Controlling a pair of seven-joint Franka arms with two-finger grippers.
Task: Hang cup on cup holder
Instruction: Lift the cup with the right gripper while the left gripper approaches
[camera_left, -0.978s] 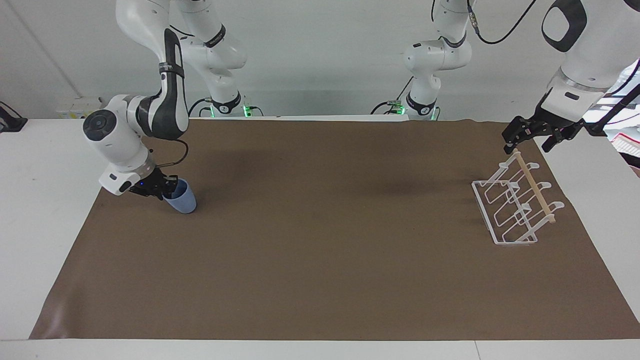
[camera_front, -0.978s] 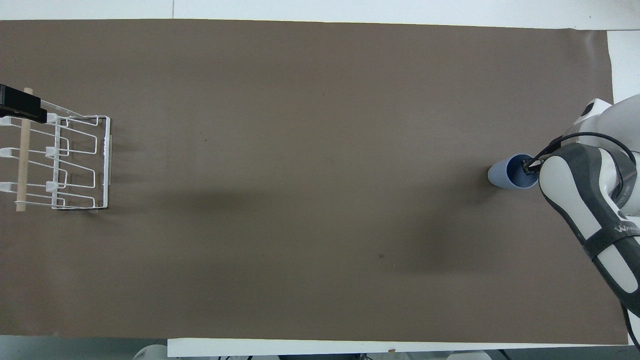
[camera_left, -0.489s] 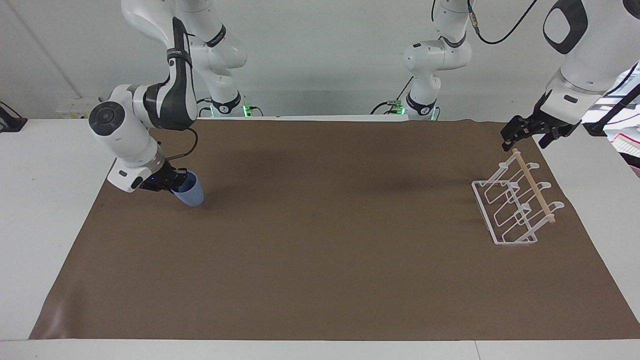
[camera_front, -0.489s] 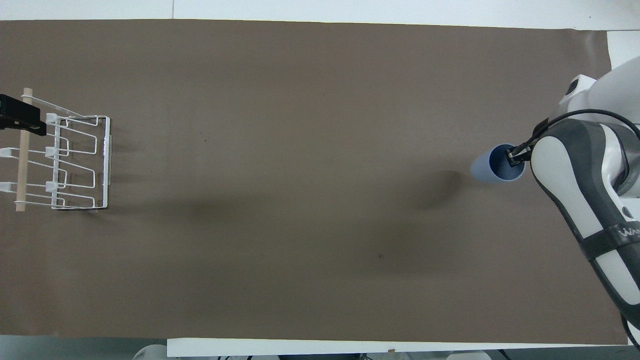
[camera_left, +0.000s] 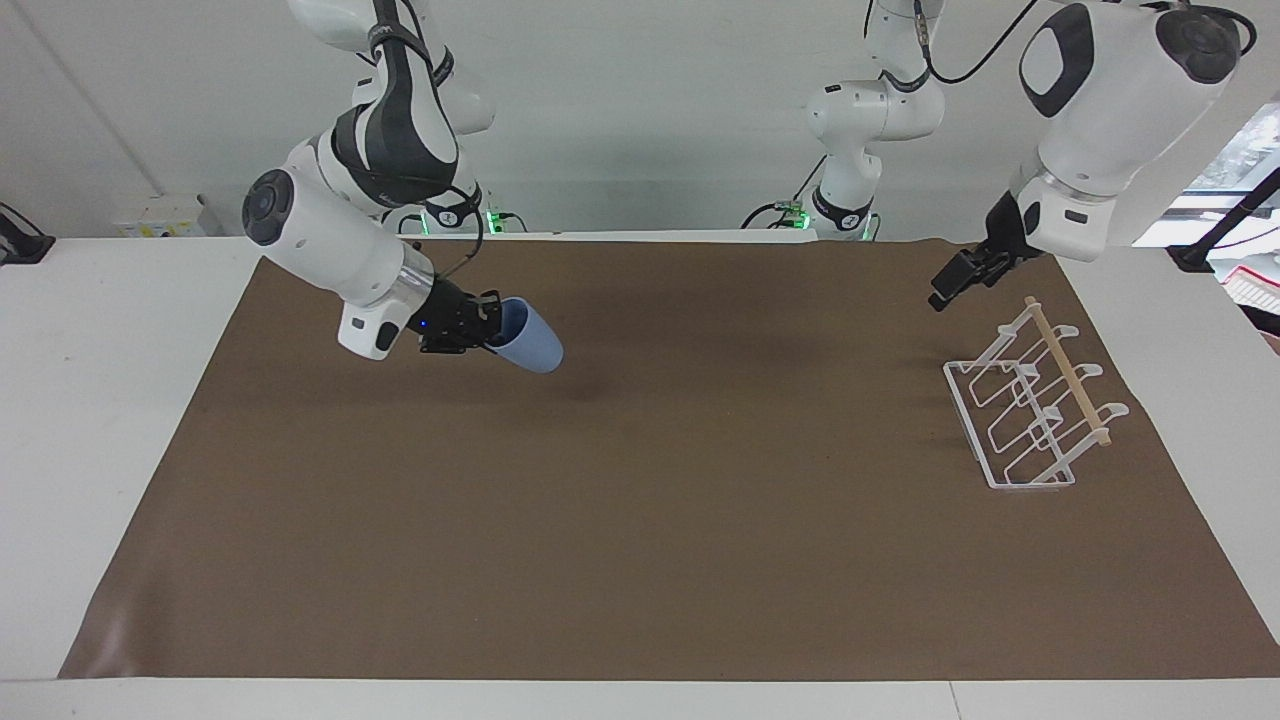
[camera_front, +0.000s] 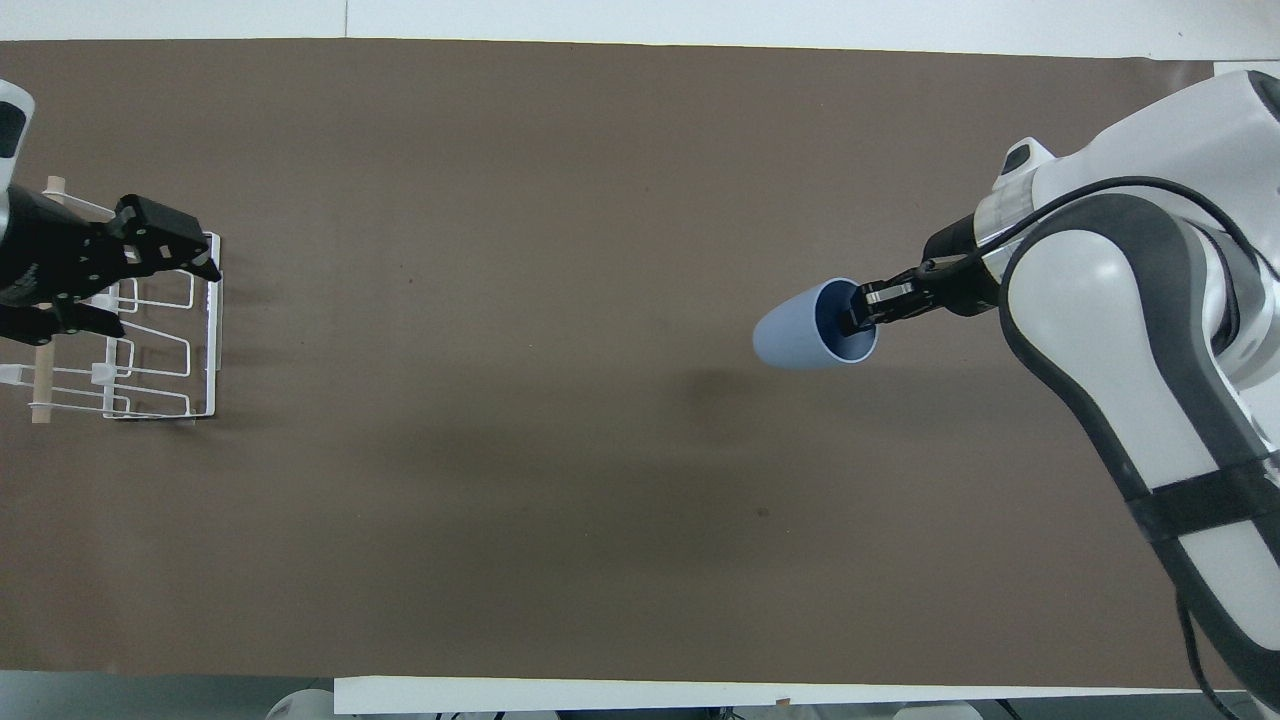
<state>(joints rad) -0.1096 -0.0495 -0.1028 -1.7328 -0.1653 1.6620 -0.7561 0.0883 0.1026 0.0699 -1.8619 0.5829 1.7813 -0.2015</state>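
The light blue cup (camera_left: 530, 348) hangs in the air over the brown mat, tipped almost onto its side, with its mouth toward my right gripper (camera_left: 490, 325). That gripper is shut on the cup's rim, one finger inside the mouth; the overhead view shows the same gripper (camera_front: 865, 305) and cup (camera_front: 795, 335). The white wire cup holder (camera_left: 1070, 375) with its wooden rod stands on the mat at the left arm's end. My left gripper (camera_left: 950, 285) is open and empty in the air above the holder (camera_front: 213, 340), not touching it.
The brown mat (camera_left: 640, 520) covers most of the white table. Between the cup and the cup holder lies only bare mat. The right arm's big elbow (camera_front: 1150, 350) hangs over the right arm's end of the mat.
My right gripper has lifted the cup off the mat and carried it toward the table's middle, tipping it sideways. My left gripper has sunk a little and shifted toward the middle of the mat.
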